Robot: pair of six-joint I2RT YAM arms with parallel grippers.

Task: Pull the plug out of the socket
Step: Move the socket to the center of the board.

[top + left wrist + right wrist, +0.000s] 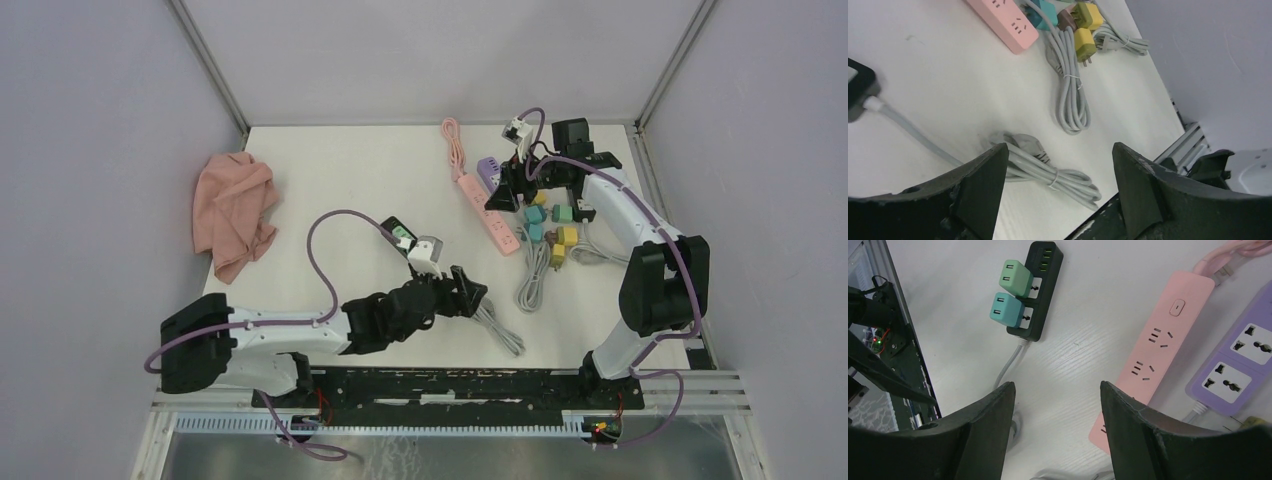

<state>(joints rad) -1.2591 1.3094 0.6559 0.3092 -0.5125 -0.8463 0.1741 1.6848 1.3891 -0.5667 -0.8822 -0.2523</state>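
Note:
A grey plug [1027, 145] with its tied cable bundle [1068, 180] lies loose on the white table, in no socket. My left gripper [1060, 150] hangs well above it, open and empty, near the table's front middle [478, 294]. The cable runs to a black socket strip [1035, 290] that carries a light green charger [1017, 277] and a teal charger [1007, 312]. My right gripper [1056, 385] is open with nothing in it, above bare table between the black strip and a pink socket strip [1158, 350]. From above, the right gripper [507, 195] is beside the pink strip's middle.
A purple socket strip [1238, 360] lies beside the pink one. Several coloured plugs [555, 228] and a second grey cable bundle [1070, 95] lie right of it. A pink cloth [235, 210] sits at the far left. The table's front rail [450, 385] is close below the left gripper.

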